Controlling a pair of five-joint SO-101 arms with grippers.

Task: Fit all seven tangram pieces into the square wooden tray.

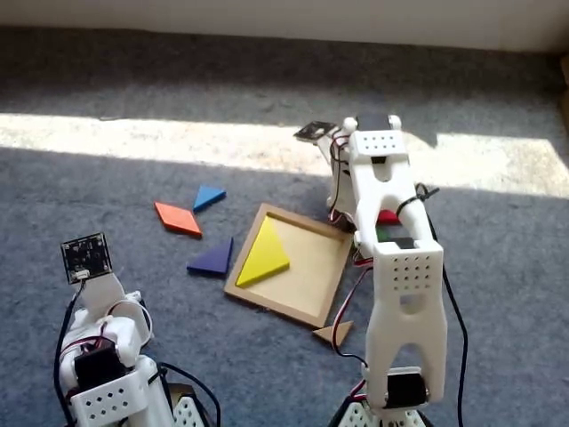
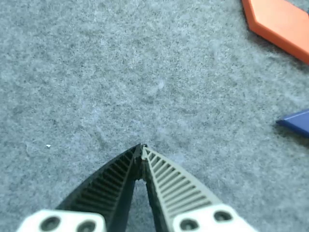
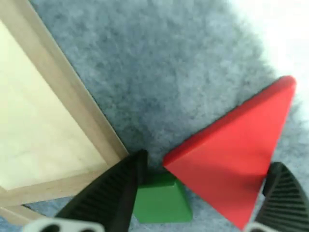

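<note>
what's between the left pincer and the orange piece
Bare grey carpet, seen in the left wrist view: nothing lies between the shut left pincer and the orange piece.

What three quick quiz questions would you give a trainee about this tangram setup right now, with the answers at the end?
1. True or false: the yellow triangle lies inside the wooden tray.
2. What colour is the large piece between the open fingers of the right hand? A orange; B red; C dark blue.
3. Fill in: the left hand is ____ (open or shut).

Key: 1 true; 2 B; 3 shut.
</note>
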